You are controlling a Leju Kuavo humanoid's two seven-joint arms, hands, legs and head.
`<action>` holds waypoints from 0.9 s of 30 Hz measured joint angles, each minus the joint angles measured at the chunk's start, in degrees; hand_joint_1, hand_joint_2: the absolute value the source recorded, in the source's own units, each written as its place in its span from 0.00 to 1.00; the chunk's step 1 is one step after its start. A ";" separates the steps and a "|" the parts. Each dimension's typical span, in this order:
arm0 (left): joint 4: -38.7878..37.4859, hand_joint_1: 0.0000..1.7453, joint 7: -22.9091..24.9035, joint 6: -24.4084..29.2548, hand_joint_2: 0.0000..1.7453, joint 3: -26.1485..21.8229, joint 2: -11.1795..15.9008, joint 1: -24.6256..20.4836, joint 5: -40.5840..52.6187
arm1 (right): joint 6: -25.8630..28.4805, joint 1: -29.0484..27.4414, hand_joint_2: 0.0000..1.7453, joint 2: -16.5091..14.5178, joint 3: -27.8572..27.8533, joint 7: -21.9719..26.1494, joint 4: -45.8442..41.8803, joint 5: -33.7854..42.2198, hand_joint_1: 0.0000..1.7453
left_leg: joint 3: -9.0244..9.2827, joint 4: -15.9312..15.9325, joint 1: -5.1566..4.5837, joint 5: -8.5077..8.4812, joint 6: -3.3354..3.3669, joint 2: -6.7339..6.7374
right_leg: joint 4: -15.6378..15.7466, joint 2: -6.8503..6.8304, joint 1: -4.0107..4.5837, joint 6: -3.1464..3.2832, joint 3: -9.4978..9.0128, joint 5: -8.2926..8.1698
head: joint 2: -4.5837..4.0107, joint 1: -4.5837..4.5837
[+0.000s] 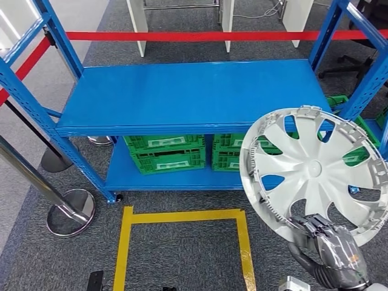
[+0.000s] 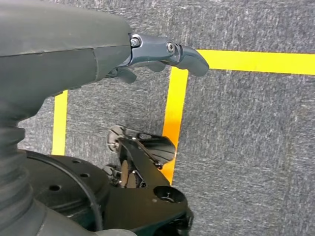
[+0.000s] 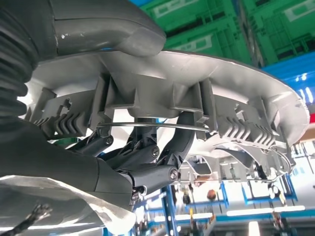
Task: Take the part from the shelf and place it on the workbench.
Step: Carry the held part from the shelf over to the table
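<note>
The blue shelf (image 1: 192, 97) spans the head view from 9 to 3 o'clock, its top deck bare, with green crates (image 1: 167, 151) on the lower deck. On the grey carpet at 6 o'clock lies a square of yellow floor tape (image 1: 183, 216), and 2 chrome stanchion bases (image 1: 71, 212) stand at 8 o'clock under a red barrier belt (image 1: 196, 36).

The part, a silver wheel cover (image 1: 317, 170), is already off the shelf, held in the air at 4 o'clock, tilted with its back toward the camera. The right hand (image 1: 327, 242) grips its lower rim. So the lifting step looks done and the carry is in hand; no surface for the drop appears in these views, so the next move likely calls for turning away from the shelf while keeping the wide disc from swinging into the uprights.

The right wrist view gives a closer look at the ribbed back of the wheel cover (image 3: 208, 108), with dark fingers (image 3: 163, 157) hooked behind the rim and wire ring and the thumb (image 3: 111, 29) pressed on the other face. The left wrist view shows the left hand (image 2: 156, 56) hanging over the carpet, holding nothing, fingers loosely extended.
</note>
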State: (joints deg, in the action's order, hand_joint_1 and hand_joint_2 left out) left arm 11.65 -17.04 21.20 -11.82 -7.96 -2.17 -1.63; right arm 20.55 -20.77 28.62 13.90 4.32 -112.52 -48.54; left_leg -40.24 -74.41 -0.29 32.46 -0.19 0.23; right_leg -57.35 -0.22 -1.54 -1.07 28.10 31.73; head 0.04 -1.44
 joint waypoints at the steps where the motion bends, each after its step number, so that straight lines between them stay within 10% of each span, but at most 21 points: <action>1: 0.00 0.00 0.01 -0.02 1.00 0.00 0.00 0.00 0.10 | 0.42 -0.12 1.00 0.01 0.01 -0.14 -0.20 -0.34 1.00 | 1.68 2.80 -0.03 -1.83 0.30 -0.04 | -0.08 0.04 0.07 -0.01 0.00 0.01 | 0.00 -0.02; 4: 0.00 0.00 0.01 -0.04 1.00 0.02 0.19 -0.05 0.38 | 1.83 -0.12 1.00 0.01 0.04 -0.44 -0.64 -0.37 1.00 | 6.44 12.59 -0.46 -5.65 1.80 -0.55 | -0.19 0.17 0.12 -0.45 0.34 -0.05 | 0.00 0.14; 9: 0.00 0.00 0.05 -0.05 1.00 0.01 0.32 -0.15 0.46 | 2.72 -0.21 1.00 0.03 0.04 -0.61 -1.30 -0.54 1.00 | 7.61 16.65 -0.65 -5.96 3.00 -0.57 | -0.86 0.20 -0.26 -1.89 1.79 0.66 | 0.00 0.19; 13: 0.00 0.00 0.09 -0.28 1.00 0.02 0.09 -0.26 0.58 | 3.10 -0.19 1.00 0.02 0.14 -0.58 -1.52 -0.70 1.00 | 7.94 17.81 -0.49 -5.87 3.42 -0.51 | -13.52 0.23 -0.18 -2.28 8.33 6.03 | 0.00 0.66; 15: 0.00 0.00 0.19 -0.40 1.00 0.02 -0.05 -0.24 0.60 | 3.17 -0.21 1.00 0.01 0.21 -0.58 -1.53 -0.72 1.00 | 7.91 17.60 -0.52 -5.80 3.39 -0.47 | -14.85 0.19 -0.18 -2.52 9.29 4.81 | 0.00 0.69; 18: 0.00 0.00 0.26 -0.60 1.00 0.01 -0.13 -0.33 0.59 | 3.27 -0.17 1.00 0.01 0.22 -0.63 -1.56 -0.59 1.00 | 7.74 16.78 -0.57 -5.50 2.93 -0.54 | -4.63 0.07 -0.21 -2.61 4.61 -0.64 | 0.00 0.73; 23: 0.00 0.00 0.37 -0.49 1.00 0.01 -0.15 -0.39 0.44 | 3.79 -0.19 1.00 -0.05 0.21 -0.55 -1.75 -0.10 1.00 | 6.72 15.49 -0.79 -5.39 1.55 -0.60 | -0.97 0.29 -0.09 -1.19 2.91 -1.61 | 0.00 0.62; 27: 0.00 0.00 0.56 -0.51 1.00 0.01 -0.10 -0.42 0.39 | 3.80 -0.18 1.00 -0.08 0.20 -0.56 -1.75 0.15 1.00 | 3.05 6.01 -0.23 0.88 0.15 -0.52 | -0.88 -0.01 -0.29 0.07 3.45 -2.26 | 0.00 0.17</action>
State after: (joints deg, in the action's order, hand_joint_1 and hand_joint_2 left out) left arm 11.65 -16.48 20.69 -11.81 -8.07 -2.59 -1.24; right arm 24.35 -20.95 28.54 14.10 3.76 -114.27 -48.39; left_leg -37.19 -68.41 -0.52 33.34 -0.04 -0.30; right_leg -58.23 -0.23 -1.84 -1.00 31.55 29.47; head 0.04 -1.27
